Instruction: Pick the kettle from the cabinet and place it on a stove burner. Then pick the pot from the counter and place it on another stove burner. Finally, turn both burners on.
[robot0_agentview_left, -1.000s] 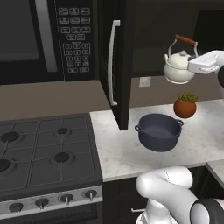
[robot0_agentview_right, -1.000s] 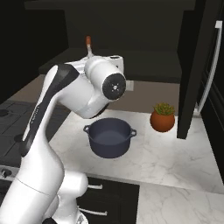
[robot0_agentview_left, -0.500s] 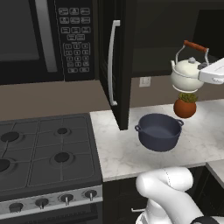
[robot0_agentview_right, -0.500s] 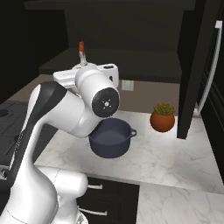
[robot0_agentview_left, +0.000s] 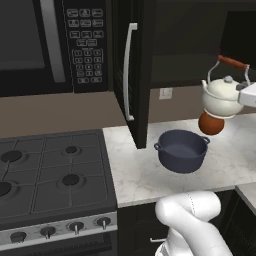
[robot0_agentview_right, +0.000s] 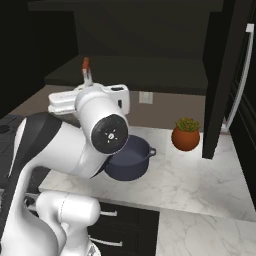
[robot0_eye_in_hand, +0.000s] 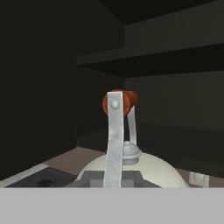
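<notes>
The wide round navy-blue pot (robot0_agentview_left: 182, 150) sits on the white-grey marbled surface (robot0_agentview_left: 135, 175); above it the small cream-white kettle (robot0_agentview_left: 221, 97) hangs in the air, the tool (robot0_agentview_left: 246, 93) clamped on its thin handle; carry it level and left, well over the pot, towards the black stove burners (robot0_agentview_left: 70, 179).

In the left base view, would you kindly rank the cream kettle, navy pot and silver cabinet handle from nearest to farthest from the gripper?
1. Cream-white kettle, held at the gripper, far right.
2. Navy-blue pot, below-left on the counter.
3. Silver cabinet handle, farthest left.
</notes>
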